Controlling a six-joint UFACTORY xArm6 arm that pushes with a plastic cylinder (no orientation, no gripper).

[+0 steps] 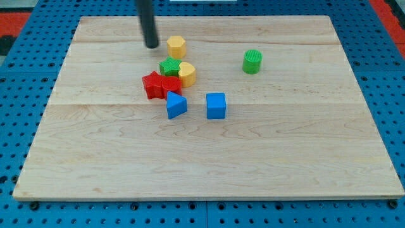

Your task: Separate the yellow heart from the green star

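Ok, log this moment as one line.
my tip: left of yellow hexagon | yellow heart touching green star | not separated

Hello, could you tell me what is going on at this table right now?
A rod-ended arm is pushing blocks on a wooden board. My tip sits left of the yellow hexagon, above and left of the central cluster. There the green star and yellow heart are touching, so they are not yet separated. Two red blocks lie just below them, then a blue wedge and blue cube. A green cylinder stands apart at right.
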